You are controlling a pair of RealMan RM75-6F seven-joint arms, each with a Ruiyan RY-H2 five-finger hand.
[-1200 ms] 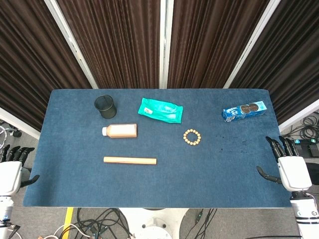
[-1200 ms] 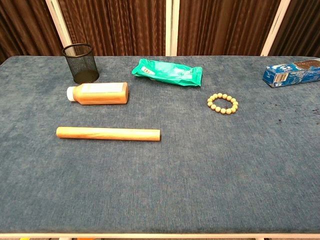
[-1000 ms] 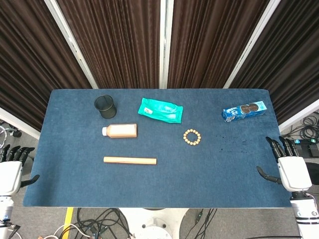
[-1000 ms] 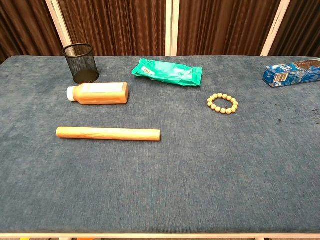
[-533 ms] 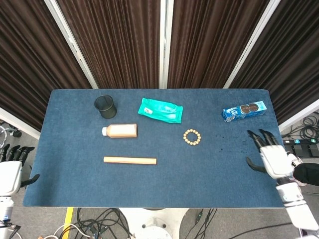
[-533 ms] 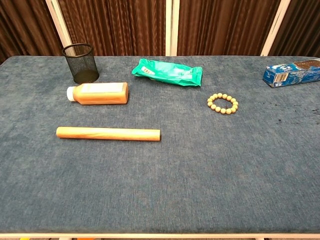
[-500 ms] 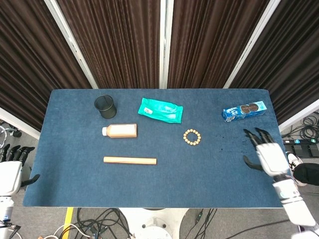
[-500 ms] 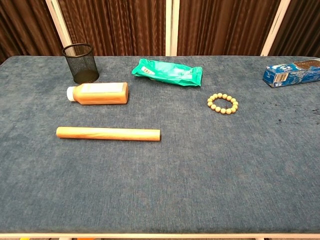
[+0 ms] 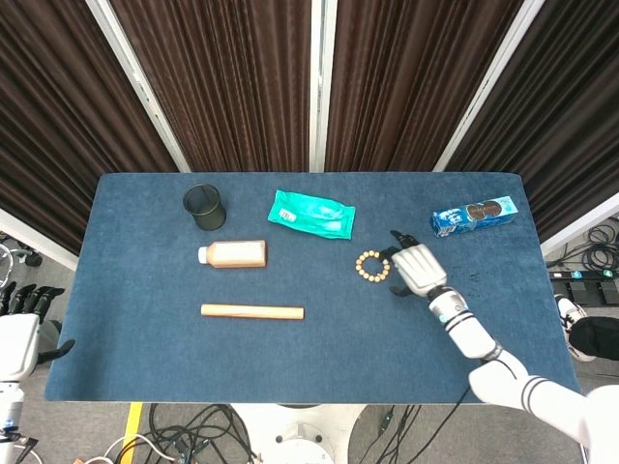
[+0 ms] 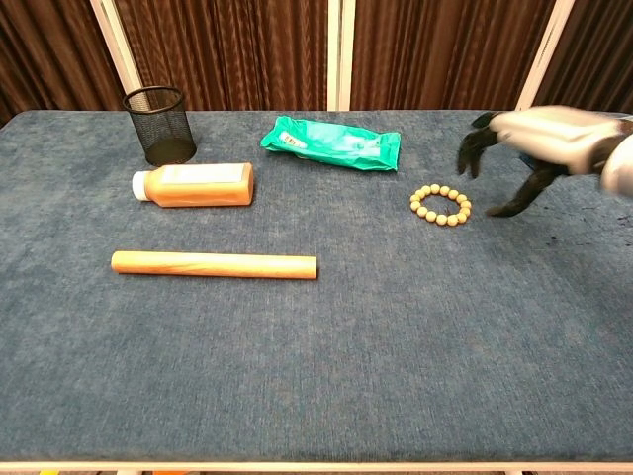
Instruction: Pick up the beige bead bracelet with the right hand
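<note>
The right hand [image 9: 416,268] hovers over the blue fabric-covered table [image 9: 145,358], fingers spread and curved downward, holding nothing; in the chest view [image 10: 539,139] it hangs above and just right of the beige bead bracelet [image 10: 440,206], with no contact visible. The bracelet, a closed ring of round beads, lies flat on the cloth just left of the hand [image 9: 372,266]. Beyond it lie a crinkled green plastic packet [image 9: 310,214], a blue biscuit packet [image 9: 474,216] near the right far corner, an orange bottle with a white cap [image 9: 233,254] on its side, and a smooth wooden rod [image 9: 251,311]. A black wire-mesh cup [image 9: 204,207] stands upright; its contents cannot be made out. The left hand [image 9: 17,338] rests off the table's left edge, fingers apart, holding nothing.
</note>
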